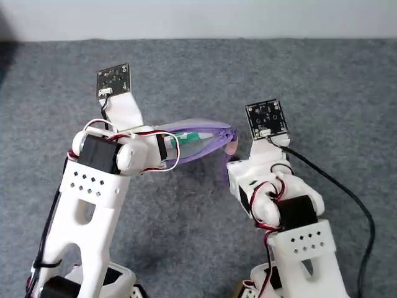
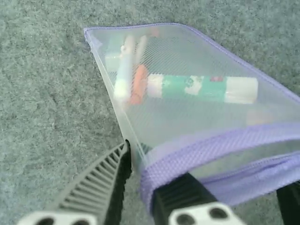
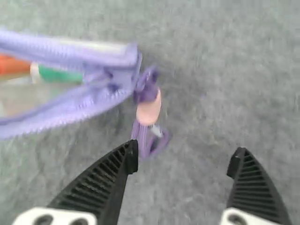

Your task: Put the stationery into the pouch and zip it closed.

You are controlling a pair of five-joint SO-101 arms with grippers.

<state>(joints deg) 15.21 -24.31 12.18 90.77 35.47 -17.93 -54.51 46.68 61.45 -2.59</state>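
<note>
Left wrist view is showing the pouch [image 2: 187,122] — translucent mesh edged with a purple zipper [image 2: 220,145] — held up over the grey desk [image 2: 42,93]. Inside it a green-and-white glue stick [image 2: 201,89] is lying crosswise, and an orange marker [image 2: 138,84] and a white pen [image 2: 124,70] are sitting side by side at its end. The left claw [image 2: 140,166] is pinching the pouch's side edge just beside the zipper's end, with one finger on each face of the mesh.

In the right wrist view the two zipper tapes are running apart from the slider, so the mouth is standing open. The zipper pull [image 3: 149,107] — a peach bead on a purple cord loop — is dangling from the slider above the desk. The right claw [image 3: 183,157] is hovering spread wide next to it, one fingertip close beside the cord loop. In the high view the pouch is stretching between the two arms.
</note>
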